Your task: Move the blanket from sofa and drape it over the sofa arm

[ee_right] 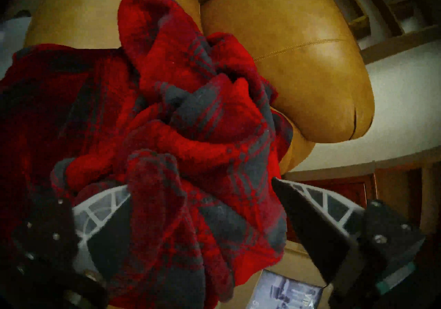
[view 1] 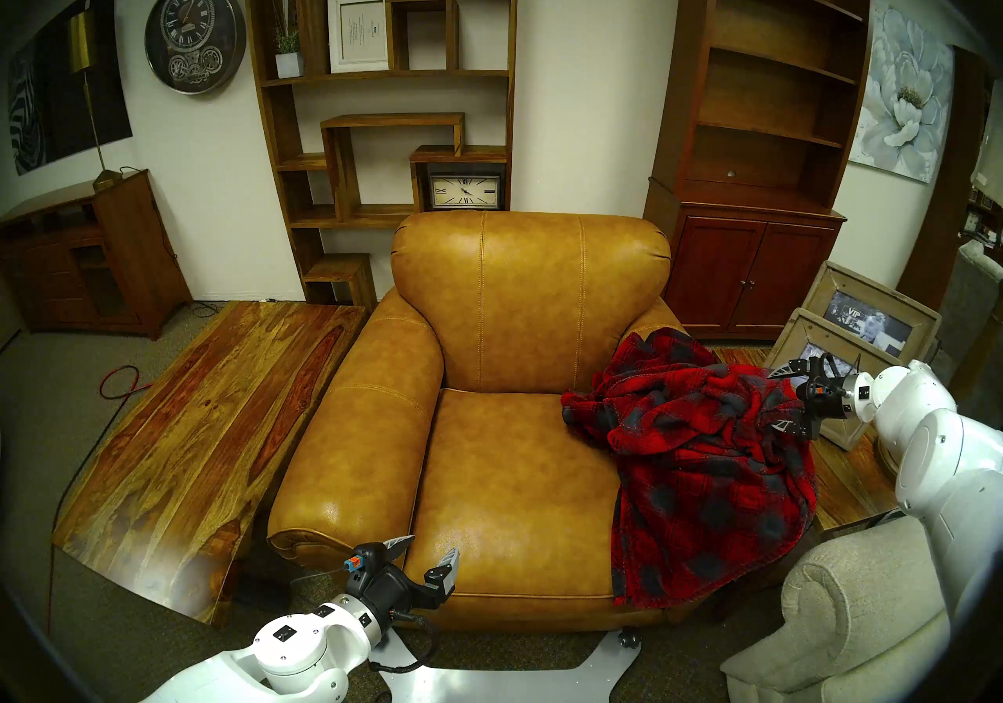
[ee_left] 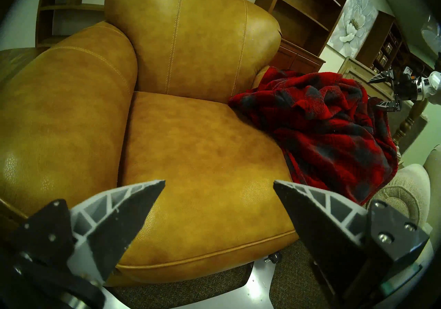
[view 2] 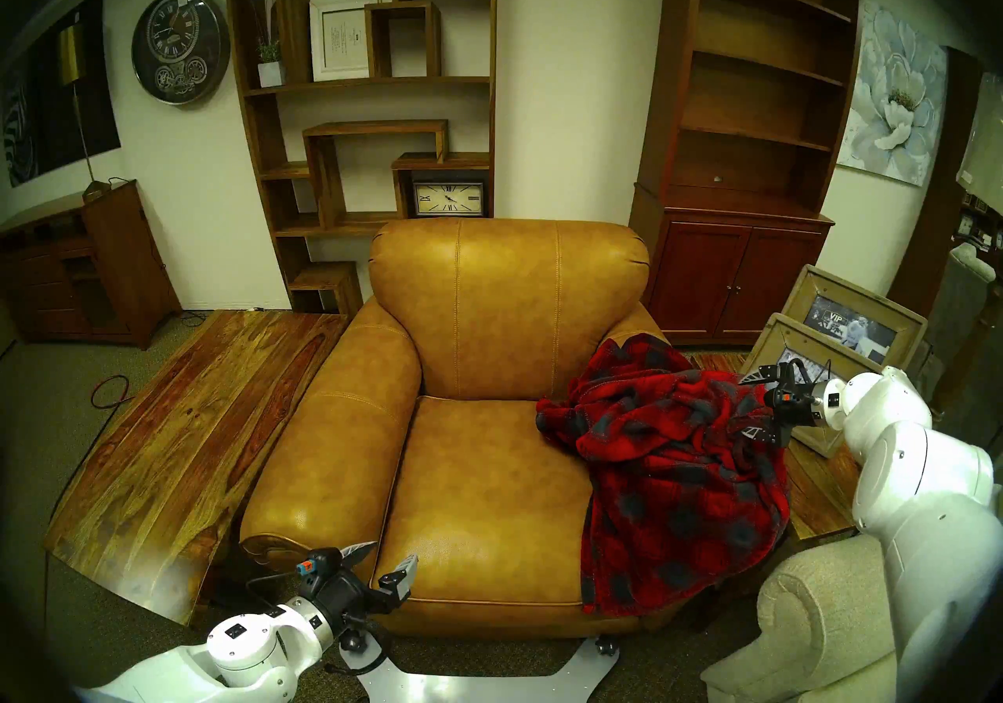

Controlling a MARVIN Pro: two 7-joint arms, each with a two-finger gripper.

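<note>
Parked low at the sofa (view 1: pixel 505 360) front, left gripper (view 1: pixel 426 558) with jaws apart, empty, clear of the work. Bunched over the sofa arm (view 1: pixel 659 319), blanket (view 1: pixel 705 468) hanging down. Beside it, right gripper (view 1: pixel 781 399) spread wide, cloth between fingers unclamped, apparently letting go.

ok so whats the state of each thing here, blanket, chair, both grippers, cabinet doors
blanket: bunched over the sofa arm, one corner spilling onto the seat, front edge hanging down
sofa: seat mostly bare
right gripper: open, jaws wide around a blanket fold, not clamped
left gripper: open, empty, hovering by the seat's front edge
cabinet doors: shut
</note>
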